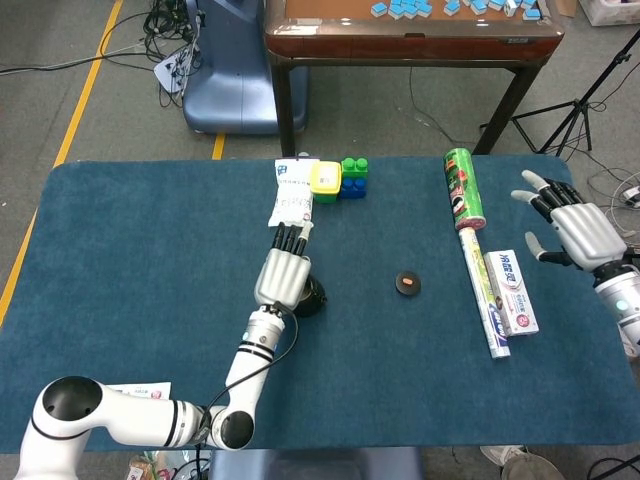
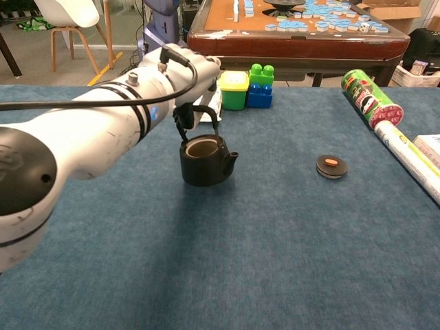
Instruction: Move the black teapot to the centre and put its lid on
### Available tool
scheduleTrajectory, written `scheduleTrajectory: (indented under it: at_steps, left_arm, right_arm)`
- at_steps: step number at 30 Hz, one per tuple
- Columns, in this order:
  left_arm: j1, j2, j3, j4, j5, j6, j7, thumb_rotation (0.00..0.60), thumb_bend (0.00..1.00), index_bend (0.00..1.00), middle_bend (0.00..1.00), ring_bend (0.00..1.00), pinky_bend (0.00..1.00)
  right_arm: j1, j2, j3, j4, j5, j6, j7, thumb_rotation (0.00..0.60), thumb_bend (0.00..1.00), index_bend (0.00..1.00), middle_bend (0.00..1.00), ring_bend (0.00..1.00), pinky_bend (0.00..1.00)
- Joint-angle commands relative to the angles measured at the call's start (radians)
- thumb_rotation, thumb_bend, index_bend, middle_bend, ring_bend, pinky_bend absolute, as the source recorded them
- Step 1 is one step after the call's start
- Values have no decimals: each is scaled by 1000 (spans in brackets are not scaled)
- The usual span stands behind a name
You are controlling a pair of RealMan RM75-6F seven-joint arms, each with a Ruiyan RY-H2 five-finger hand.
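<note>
The head view looks steeply down from above the near edge of the desk [image 1: 120,230], far enough to take in the whole blue top and the floor behind. The chest view sits low and close, looking down at a slant across the desk [image 2: 275,261] toward the brown table [image 2: 295,38] at the upper edge. Both views share the black teapot [image 1: 309,297] [image 2: 205,160], the lid [image 1: 407,283] [image 2: 331,166] and the building blocks [image 1: 352,178] [image 2: 260,86].
</note>
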Motion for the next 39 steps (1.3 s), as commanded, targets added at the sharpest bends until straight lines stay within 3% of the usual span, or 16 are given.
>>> scheduleTrajectory:
  at_steps: [1, 15, 27, 39]
  left_arm:
    - [-13, -15, -3, 16, -9, -1, 3, 600, 452, 589, 0, 0, 0]
    - [-17, -69, 26, 73, -3, -45, -83, 600, 452, 575, 0, 0, 0]
    - [32, -48, 78, 1, 8, -17, -111, 600, 443, 463, 0, 0, 0]
    - [39, -3, 77, -101, -104, -4, -43, 600, 441, 342, 0, 0, 0]
  right_arm:
    - [-7, -7, -10, 21, -13, 12, 27, 600, 520, 156, 0, 0, 0]
    - [-38, -5, -28, 26, -21, 56, 39, 600, 519, 156, 0, 0, 0]
    - [-48, 6, -24, -19, -9, 66, 1, 600, 519, 156, 0, 0, 0]
    - [-48, 12, -17, -36, -4, 72, -10, 600, 520, 156, 0, 0, 0]
